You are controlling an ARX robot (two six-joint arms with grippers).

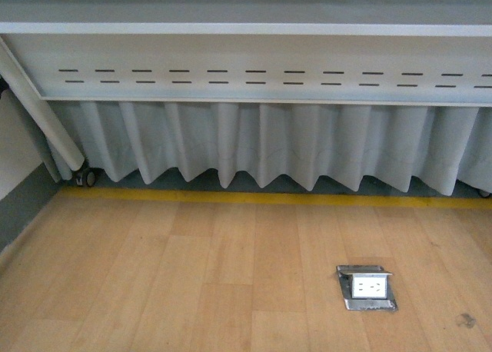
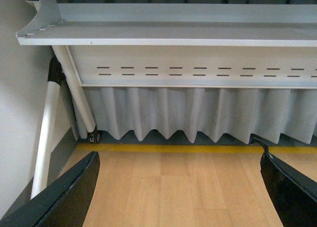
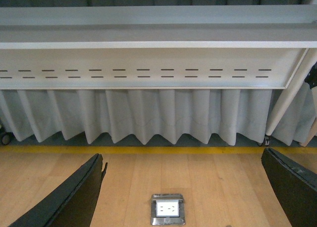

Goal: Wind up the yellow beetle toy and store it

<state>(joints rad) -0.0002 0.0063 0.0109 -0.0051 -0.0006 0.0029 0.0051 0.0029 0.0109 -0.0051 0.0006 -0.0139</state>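
Note:
The yellow beetle toy and the teal bin are out of view in all three views. My left gripper (image 2: 181,187) is open and empty, its two black fingers (image 2: 64,197) wide apart over bare wooden floor. My right gripper (image 3: 183,192) is open and empty too, its black fingers (image 3: 69,197) spread wide with a floor socket between them further off. Neither arm shows in the front view.
A wooden floor (image 1: 192,275) runs to a yellow line (image 1: 269,198) before a white pleated curtain (image 1: 269,144) under a long white table (image 1: 246,60). A metal floor socket (image 1: 367,288) lies at the right, also in the right wrist view (image 3: 168,208). A white table leg (image 2: 47,133) with a caster (image 2: 93,136) stands at the left wall.

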